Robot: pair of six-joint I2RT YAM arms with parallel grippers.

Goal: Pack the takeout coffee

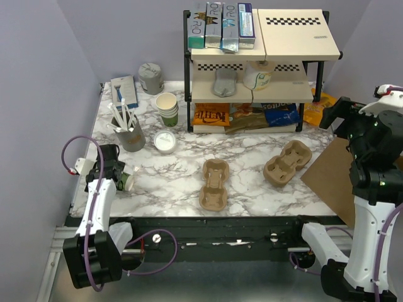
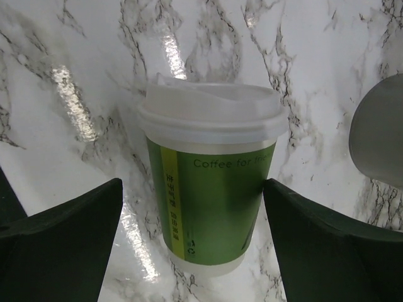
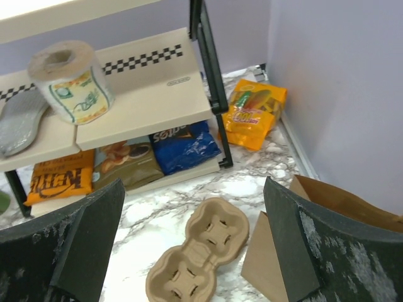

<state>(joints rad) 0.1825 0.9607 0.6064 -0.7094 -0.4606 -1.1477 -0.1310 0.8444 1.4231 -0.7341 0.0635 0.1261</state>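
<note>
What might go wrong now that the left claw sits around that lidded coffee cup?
1. The left claw stands open on either side of the takeout coffee. Too hard a squeeze might dent the paper wall or pop the lid.
2. The grey cup of sticks is close by, so a careless lift could knock it.
3. The cup carriers lie well to the right, and a loose grip might drop the coffee on the way.

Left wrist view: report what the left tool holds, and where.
Nothing held: the left tool stands open, fingers flanking the takeout coffee at its green band.
</note>
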